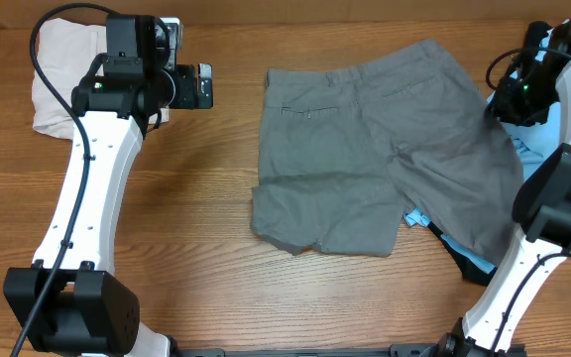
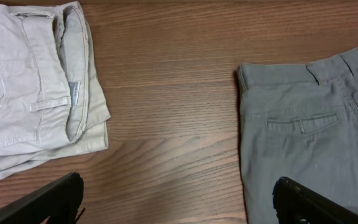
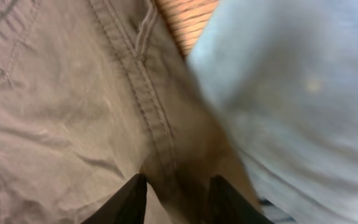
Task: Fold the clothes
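On the middle of the table [image 1: 206, 248] lie the grey shorts [image 1: 385, 149], spread flat and not yet folded, with the waistband toward the far edge and the two legs toward the near edge. At the far left corner a beige garment [image 1: 62, 84] lies already folded. Under the right side of the shorts a light blue garment [image 1: 555, 129] shows, and a black one [image 1: 454, 260] beside it.

The step in hand seems to be the first fold of the grey shorts. The right gripper [image 3: 176, 193] is low at the right edge of the shorts, where the grey cloth meets the light blue one. Its jaws stand narrow, with a grey seam running between them. I cannot tell if they really pinch the cloth or only rest on it.

The left gripper [image 2: 179, 205] hangs over bare wood between the beige garment and the shorts, with its jaws spread wide and holding nothing.

For the next move, I judge that the right gripper needs a firm hold on the grey edge alone, without the blue cloth. The left gripper should come to the far left corner of the waistband.
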